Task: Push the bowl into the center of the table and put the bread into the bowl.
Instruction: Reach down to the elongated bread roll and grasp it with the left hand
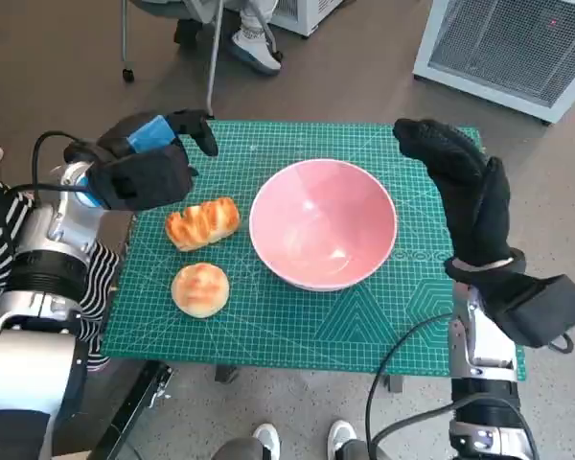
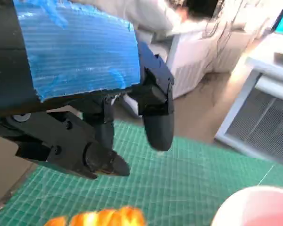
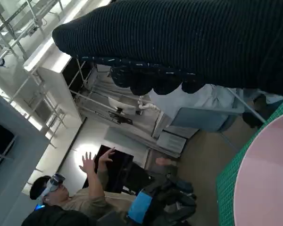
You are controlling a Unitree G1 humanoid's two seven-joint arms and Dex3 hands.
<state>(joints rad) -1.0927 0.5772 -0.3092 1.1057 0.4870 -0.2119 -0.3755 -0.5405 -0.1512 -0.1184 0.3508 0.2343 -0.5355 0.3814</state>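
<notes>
Head view: bowl (image 1: 324,238) centred, just beside the flat, empty right hand (image 1: 465,187). Left hand (image 1: 146,163) released, fingers above the bread (image 1: 202,222).

Left wrist view: bread below fingertips (image 2: 159,134); grasping appears next.

Right wrist view: bowl rim beneath glove.

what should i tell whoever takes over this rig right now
Left robot hand: holds nothing, fingers apart, above the mat beside the long bread roll.
Right robot hand: holds nothing, fingers extended, just right of the pink bowl; contact unclear.
Bowl sits empty, roughly mid-table on the green cutting mat. A round bun lies nearer the robot than the roll.
Done: bowl looks about centred.
Left: pick up the bread and put it in the bowl.
</notes>
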